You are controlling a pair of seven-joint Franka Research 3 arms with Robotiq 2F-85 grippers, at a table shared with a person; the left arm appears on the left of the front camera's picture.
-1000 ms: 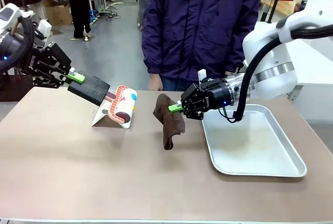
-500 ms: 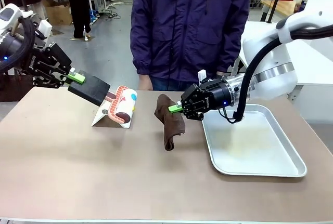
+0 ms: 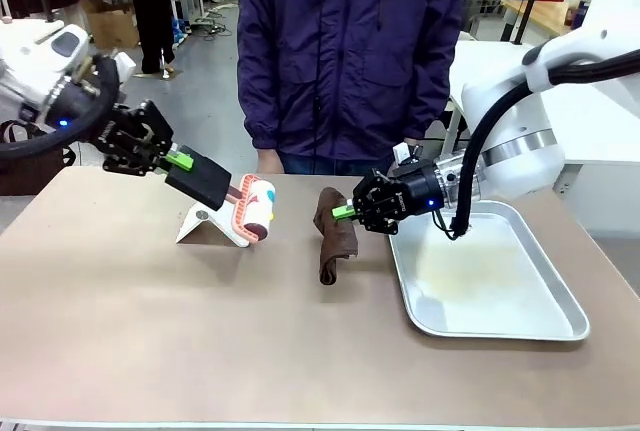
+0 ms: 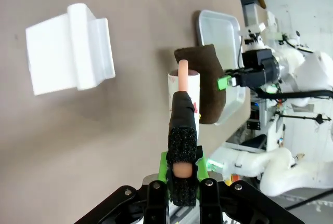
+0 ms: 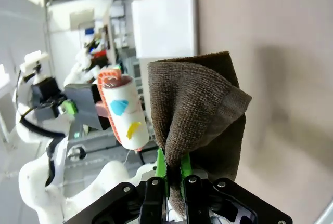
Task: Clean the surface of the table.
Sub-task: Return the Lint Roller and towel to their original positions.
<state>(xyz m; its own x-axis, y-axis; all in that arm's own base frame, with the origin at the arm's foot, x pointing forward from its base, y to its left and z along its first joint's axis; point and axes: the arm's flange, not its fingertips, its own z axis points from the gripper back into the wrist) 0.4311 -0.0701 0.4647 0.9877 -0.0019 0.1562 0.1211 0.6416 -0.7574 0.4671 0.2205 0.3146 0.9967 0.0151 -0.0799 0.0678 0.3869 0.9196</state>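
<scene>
Table [image 3: 150,331] surface, matte taupe-brown, is filling the lower two thirds of the front view, with a silver tray [image 3: 530,326] sitting on it at the right. Left of centre, a white stand [image 3: 205,223] is resting on the tabletop. The left gripper [image 3: 180,160], reaching in from the upper left of the frame, is clamping its green pads on the black handle of a lint roller [image 3: 255,208], whose white roll with coloured patches is hanging just above the stand; in the left wrist view the handle [image 4: 183,151] is sitting squeezed between the fingers. The right gripper [image 3: 343,212], coming in from the right over the tray's left rim, is pinching a brown cloth [image 3: 335,236] whose lower end is hanging above the table near the middle. A person in a dark purple jacket [image 3: 350,51] is standing at the far edge, top centre.
</scene>
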